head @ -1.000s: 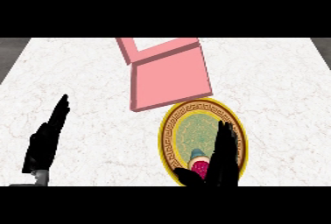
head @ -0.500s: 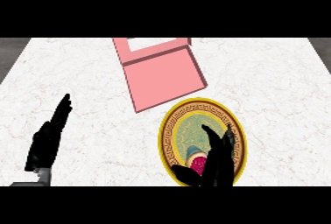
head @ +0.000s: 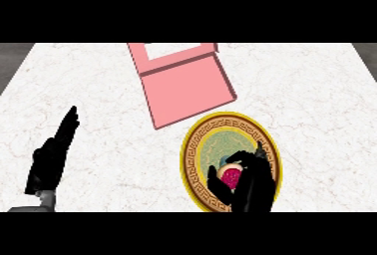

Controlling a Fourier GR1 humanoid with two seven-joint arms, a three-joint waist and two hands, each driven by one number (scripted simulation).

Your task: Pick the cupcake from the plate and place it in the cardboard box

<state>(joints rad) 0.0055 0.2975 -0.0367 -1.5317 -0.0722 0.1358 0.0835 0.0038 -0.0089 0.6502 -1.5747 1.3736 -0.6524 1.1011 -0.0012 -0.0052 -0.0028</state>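
White marble counter point(head: 309, 99) fills the head view, grey floor strip just visible at the far corners.

Head view: right hand point(head: 250, 187) sits at abt 5 o'clock in the frame, over the near part of the gold-rimmed plate point(head: 193, 149). Vs a second ago its fingers have gone from fairly straight to curled: thumb comes in from the left, fingers arch over the top, and they're wrapped round the cupcake point(head: 231, 177). Pink/red frosting shows in the gap between thumb and fingers. Cupcake looks to be sitting on the plate, near-centre toward the rim's 6 o'clock side; can't tell if it's lifted off yet. My read: the grasp is basically made, so the pick is abt done and the lift + carry come next.

Pink box point(head: 188, 92) lies at abt 11 o'clock from the plate, lid flap open toward the far edge, its near corner just beside the plate rim. Box shifted a little earlier, but is still now. It's pink, not plain cardboard colour, but it's the only box here.

Left hand point(head: 52, 157) rests at 8 o'clock of the frame, fingers straight and pointing up, holding nothing, well apart from plate and box.

Nothing stands between plate and box. The near box wall needs clearing on the way in, I'd guess.
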